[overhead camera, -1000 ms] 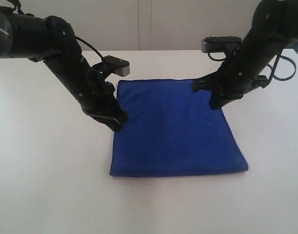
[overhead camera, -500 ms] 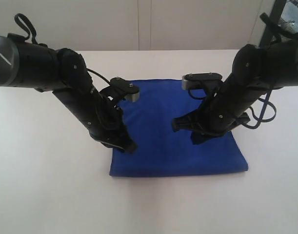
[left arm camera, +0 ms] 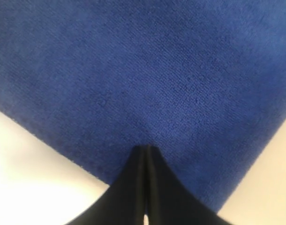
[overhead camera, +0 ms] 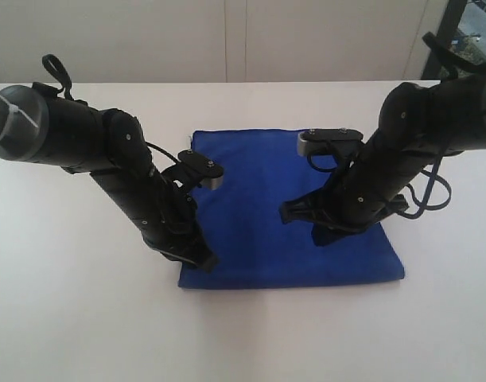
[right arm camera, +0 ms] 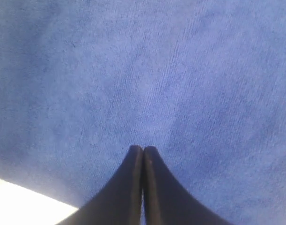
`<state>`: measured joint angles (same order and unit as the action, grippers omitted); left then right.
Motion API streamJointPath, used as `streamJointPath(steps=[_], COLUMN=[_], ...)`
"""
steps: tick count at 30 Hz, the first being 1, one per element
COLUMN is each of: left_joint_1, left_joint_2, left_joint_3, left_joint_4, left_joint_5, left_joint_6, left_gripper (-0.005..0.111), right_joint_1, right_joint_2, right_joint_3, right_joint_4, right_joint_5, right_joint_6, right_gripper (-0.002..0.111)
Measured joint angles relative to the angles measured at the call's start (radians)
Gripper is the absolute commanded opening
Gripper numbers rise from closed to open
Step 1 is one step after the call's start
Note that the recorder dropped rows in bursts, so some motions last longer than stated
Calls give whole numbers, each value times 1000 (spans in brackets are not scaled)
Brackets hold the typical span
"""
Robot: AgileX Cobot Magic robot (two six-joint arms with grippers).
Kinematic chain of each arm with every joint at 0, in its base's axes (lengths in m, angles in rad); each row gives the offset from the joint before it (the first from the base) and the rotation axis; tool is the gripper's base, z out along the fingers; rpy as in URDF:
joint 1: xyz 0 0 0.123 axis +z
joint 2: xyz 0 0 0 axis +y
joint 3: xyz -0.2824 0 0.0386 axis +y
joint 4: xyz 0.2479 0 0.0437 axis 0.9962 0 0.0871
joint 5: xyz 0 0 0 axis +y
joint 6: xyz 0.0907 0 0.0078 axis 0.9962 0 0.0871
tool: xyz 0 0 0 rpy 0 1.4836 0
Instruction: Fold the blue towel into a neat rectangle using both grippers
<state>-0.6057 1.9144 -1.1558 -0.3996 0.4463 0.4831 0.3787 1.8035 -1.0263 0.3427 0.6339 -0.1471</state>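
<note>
Towel [overhead camera: 258, 207] flat on table [overhead camera: 68, 318]; left claw [left arm camera: 146, 150], right claw [right arm camera: 143, 151] both closed, empty, tips on it.

One blue towel [overhead camera: 266, 207] on one white table [overhead camera: 68, 318]. Two black arms, a left arm [overhead camera: 123, 183] and a right arm [overhead camera: 402, 151]. Two grippers: the left gripper [overhead camera: 204, 261] and the right gripper [overhead camera: 322, 237]. Two small grey blocks, I think: one [overhead camera: 215, 178] on the left arm, another [overhead camera: 309, 140] on the right.
</note>
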Motion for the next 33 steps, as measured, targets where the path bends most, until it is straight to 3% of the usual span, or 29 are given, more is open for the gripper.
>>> streamJointPath(steps=[33], left_joint_1=[0], left_joint_2=[0], left_joint_3=[0], left_joint_4=[-2], left_joint_5=[0], left_joint_6=[9], left_gripper=[0], right_joint_1=[0], right_joint_2=[66], right_joint_3=[0], right_joint_4=[-168], right_joint_5=[85], right_joint_6=[21], right_gripper=[0])
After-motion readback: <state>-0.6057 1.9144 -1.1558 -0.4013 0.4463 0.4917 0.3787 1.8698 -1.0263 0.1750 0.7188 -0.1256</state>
